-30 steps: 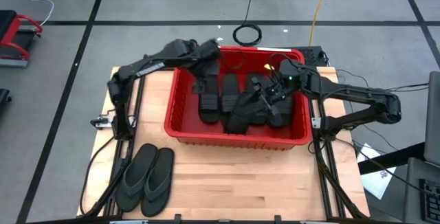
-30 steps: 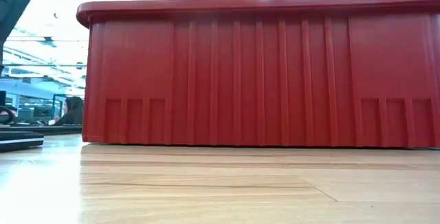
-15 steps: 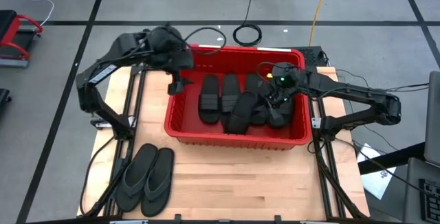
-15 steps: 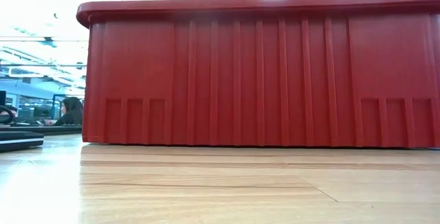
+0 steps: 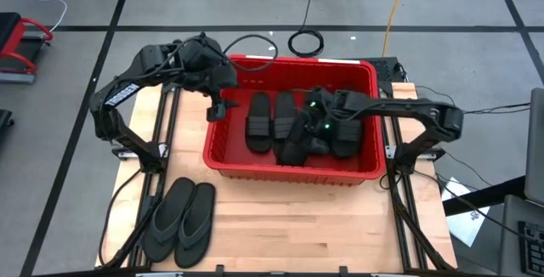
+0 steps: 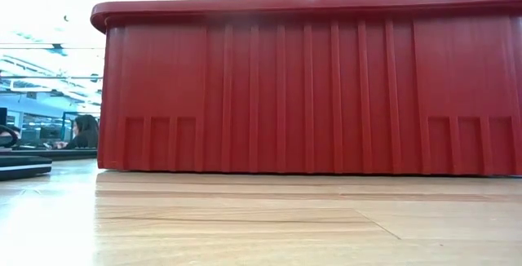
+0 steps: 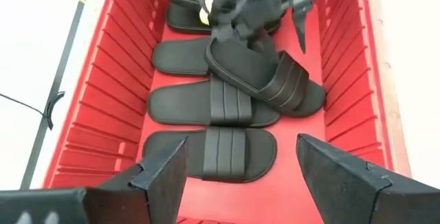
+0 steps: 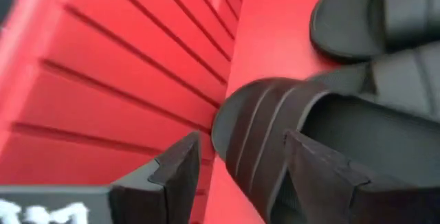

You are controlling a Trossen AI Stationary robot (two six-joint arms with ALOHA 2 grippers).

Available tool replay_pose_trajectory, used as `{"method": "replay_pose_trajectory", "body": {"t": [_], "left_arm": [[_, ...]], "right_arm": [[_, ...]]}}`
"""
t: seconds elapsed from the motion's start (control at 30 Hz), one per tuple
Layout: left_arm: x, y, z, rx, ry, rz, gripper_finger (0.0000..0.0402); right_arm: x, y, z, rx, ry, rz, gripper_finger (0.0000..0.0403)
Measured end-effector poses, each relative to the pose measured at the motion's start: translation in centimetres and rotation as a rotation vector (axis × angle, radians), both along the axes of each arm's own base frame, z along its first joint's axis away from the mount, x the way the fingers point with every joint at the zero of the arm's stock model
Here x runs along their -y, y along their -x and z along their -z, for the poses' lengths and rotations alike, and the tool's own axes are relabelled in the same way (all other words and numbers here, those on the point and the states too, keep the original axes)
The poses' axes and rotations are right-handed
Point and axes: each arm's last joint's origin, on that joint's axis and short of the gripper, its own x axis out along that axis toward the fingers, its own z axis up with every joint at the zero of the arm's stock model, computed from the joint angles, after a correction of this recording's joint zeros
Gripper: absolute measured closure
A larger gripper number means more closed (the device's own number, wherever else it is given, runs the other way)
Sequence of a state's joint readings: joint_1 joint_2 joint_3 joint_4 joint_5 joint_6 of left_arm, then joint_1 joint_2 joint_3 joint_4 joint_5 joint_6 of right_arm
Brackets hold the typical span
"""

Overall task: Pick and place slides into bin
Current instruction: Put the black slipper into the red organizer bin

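Observation:
The red bin [image 5: 223, 154] stands at the middle of the table and fills the low view [image 6: 310, 95]. Several black band slides lie in it: two side by side [image 5: 270, 122], and others piled at its right [image 5: 306, 141], one tilted across its neighbours [image 7: 265, 76]. Two flip-flops [image 5: 178, 222] lie sole-down on the table's near left. My left gripper [image 7: 240, 176] hangs open and empty above the bin's far left corner [image 5: 217, 107]. My right gripper [image 5: 313, 122] is down inside the bin, open, over the pile, with a slide's ribbed strap [image 8: 261, 135] between its fingers. My right gripper's open fingers [image 8: 316, 176] slant down on either side of the strap end [image 8: 240, 148] of a slide that lies on the pile by the bin's wall. Whether they touch it I cannot tell.
Bare wooden table [image 5: 323, 217] lies in front of the bin. Beyond the far edge a black cable coil [image 5: 304, 41] lies on the floor. In the low view a person [image 6: 81, 131] sits far off in the room.
My left gripper has risen out of the bin and drawn back toward the table's far left corner, still open. My right gripper has sunk into the bin and shifted toward the table's left, onto the pile, tipping as it went. The slides have stayed where they were.

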State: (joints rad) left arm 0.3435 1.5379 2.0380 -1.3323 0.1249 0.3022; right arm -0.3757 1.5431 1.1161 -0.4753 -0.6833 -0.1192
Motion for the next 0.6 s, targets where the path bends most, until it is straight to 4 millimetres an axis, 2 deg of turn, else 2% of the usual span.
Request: {"method": "replay_pose_trajectory", "body": {"t": [0.13, 0.27, 0.43, 0.6], "left_arm": [[0.0, 0.0, 0.0, -0.001, 0.010, -0.016, 0.0135], [0.0, 0.0, 0.0, -0.001, 0.009, -0.016, 0.0135], [0.0, 0.0, 0.0, -0.002, 0.006, -0.013, 0.0135], [0.0, 0.0, 0.0, -0.002, 0.004, -0.006, 0.0135]], "right_arm": [[0.0, -0.7, 1.8, -0.069, -0.014, -0.002, 0.0202], [0.0, -1.4, 2.7, -0.094, 0.014, 0.044, 0.0202], [0.2, -1.9, 2.0, -0.029, 0.039, 0.082, 0.0202], [0.4, -1.5, 1.7, -0.068, 0.152, 0.145, 0.0202]]}}
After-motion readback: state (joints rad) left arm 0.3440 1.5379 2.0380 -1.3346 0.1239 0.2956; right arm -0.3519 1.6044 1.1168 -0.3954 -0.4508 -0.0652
